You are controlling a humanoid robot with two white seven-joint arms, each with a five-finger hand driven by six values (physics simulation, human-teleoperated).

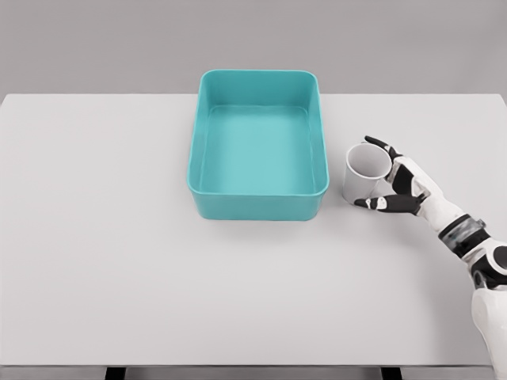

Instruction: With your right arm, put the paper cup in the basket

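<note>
A white paper cup (361,172) stands upright on the table, just right of the teal basket (202,150). My right hand (379,174) reaches in from the lower right and wraps the cup's right side. One finger (380,146) curls over the far rim and the thumb (384,203) lies along the near base. The cup rests on the table surface, outside the basket. Nothing lies inside the basket.
The white table (103,253) spans the whole view, with its front edge near the bottom of the picture. The basket sits at the back middle, a short gap left of the cup.
</note>
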